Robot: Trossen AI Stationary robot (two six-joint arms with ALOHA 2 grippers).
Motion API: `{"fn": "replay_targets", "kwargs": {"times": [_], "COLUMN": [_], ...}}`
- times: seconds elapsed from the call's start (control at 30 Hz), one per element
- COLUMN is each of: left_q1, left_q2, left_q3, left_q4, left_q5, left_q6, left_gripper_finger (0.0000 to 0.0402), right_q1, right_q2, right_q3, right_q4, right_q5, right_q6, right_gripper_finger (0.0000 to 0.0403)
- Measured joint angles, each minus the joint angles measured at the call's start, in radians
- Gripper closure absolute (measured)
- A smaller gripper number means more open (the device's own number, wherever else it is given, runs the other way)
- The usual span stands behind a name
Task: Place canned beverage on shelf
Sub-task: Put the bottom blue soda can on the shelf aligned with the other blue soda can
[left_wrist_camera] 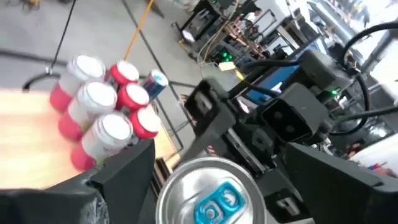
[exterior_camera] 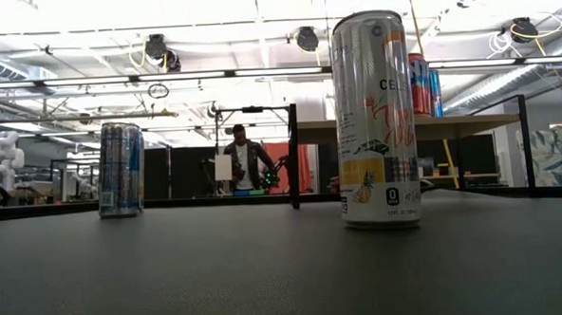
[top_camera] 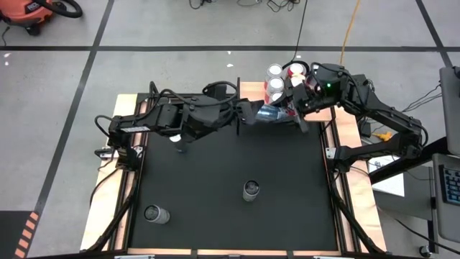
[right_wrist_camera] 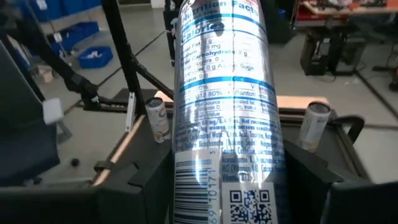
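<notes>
A silver-and-blue beverage can [top_camera: 270,113] lies level in the air at the table's far side, between my two grippers. My right gripper [top_camera: 289,114] is shut on it. My left gripper [top_camera: 256,111] stands open, its fingers [left_wrist_camera: 127,167] on either side of the can's top end [left_wrist_camera: 214,198] with small gaps showing. Just beyond is the shelf [top_camera: 249,89], a light-wood board on which several red and silver cans [top_camera: 277,80] stand upright on their bases. My right gripper pinches the can's printed wall [right_wrist_camera: 227,168] between its two fingers, toward the bottom end by the barcode. It comes roughly level from the table's right side, and the can runs forward along the fingers. The can is lifted clear, lying level, top toward my left gripper.
Three more cans stand upright on the black table: one near the middle [top_camera: 251,190], one at the near left [top_camera: 155,214], one at the far left. The shelf's black frame post [exterior_camera: 293,155] rises at the far side. A person [exterior_camera: 240,159] stands in the room beyond.
</notes>
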Motion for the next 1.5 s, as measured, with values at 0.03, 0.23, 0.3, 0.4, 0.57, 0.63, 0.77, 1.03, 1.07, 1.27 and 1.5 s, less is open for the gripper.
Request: {"fn": "replay_targets", "kwargs": {"times": [0.03, 0.23, 0.3, 0.4, 0.57, 0.63, 0.77, 1.03, 1.07, 1.27, 1.5], "left_q1": [0.0, 0.0, 0.0, 0.001, 0.054, 0.084, 0.142, 0.185, 0.183, 0.161, 0.106], "left_q2": [-0.002, -0.047, -0.064, -0.086, -0.123, -0.14, -0.141, -0.097, -0.088, -0.013, 0.073], "left_q3": [0.0, 0.0, 0.0, 0.0, 0.001, 0.001, 0.001, 0.0, 0.001, 0.0, 0.0], "left_q4": [0.009, 0.021, 0.024, 0.024, 0.052, 0.066, 0.128, 0.358, 0.388, 0.526, 0.682], "left_q5": [-0.001, -0.003, -0.002, 0.004, 0.126, 0.223, 0.439, 0.646, 0.661, 0.673, 0.659], "left_q6": [0.031, 0.17, 0.236, 0.342, 0.433, 0.466, 0.55, 0.74, 0.75, 0.749, 0.801], "left_gripper_finger": [0.0037, 0.0036, 0.0036, 0.0036, 0.0036, 0.0036, 0.0036, 0.0036, 0.0036, 0.0036, 0.0036], "right_q1": [0.0, -0.015, -0.018, -0.022, -0.022, -0.022, -0.022, -0.022, -0.022, -0.021, -0.021], "right_q2": [-0.004, -0.026, -0.027, -0.036, -0.076, -0.092, -0.116, -0.146, -0.147, -0.143, -0.128], "right_q3": [0.0, 0.0, 0.0, 0.0, 0.0, 0.0, 0.0, 0.0, 0.0, 0.0, 0.0], "right_q4": [-0.001, 0.003, 0.002, 0.002, 0.049, 0.099, 0.216, 0.333, 0.344, 0.432, 0.428], "right_q5": [-0.004, -0.129, -0.173, -0.228, -0.227, -0.226, -0.226, -0.254, -0.259, -0.318, -0.376], "right_q6": [0.026, 0.175, 0.223, 0.295, 0.433, 0.502, 0.621, 0.742, 0.748, 0.761, 0.74], "right_gripper_finger": [0.0187, 0.0187, 0.0187, 0.0187, 0.0188, 0.0188, 0.0188, 0.0188, 0.0188, 0.0188, 0.0188]}}
